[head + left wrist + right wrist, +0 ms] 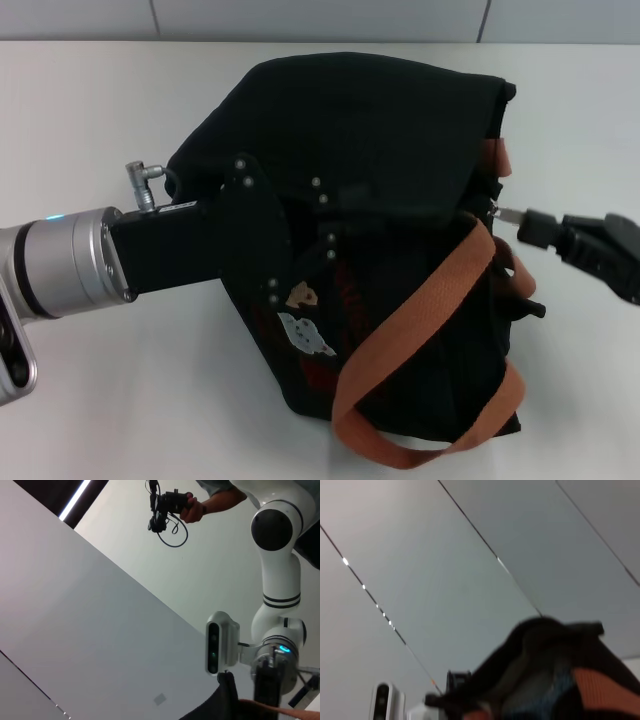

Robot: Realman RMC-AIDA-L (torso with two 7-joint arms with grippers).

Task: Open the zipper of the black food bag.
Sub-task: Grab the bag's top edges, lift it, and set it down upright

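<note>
The black food bag lies on its side in the middle of the white table, its animal patches facing me. Its orange-brown handles loop across the front. At the bag's right end, the small silver pull tab of the zipper sticks out, and my right gripper is shut on it. The zip line itself is lost in the dark folds. My left gripper reaches over the bag's left side and holds the fabric near its middle, black on black. In the right wrist view, black fabric and an orange strap fill the lower corner.
The white table runs out on every side of the bag, with a tiled wall behind. In the left wrist view, my right arm rises white at one side. A person's hand holding a cabled device shows near it.
</note>
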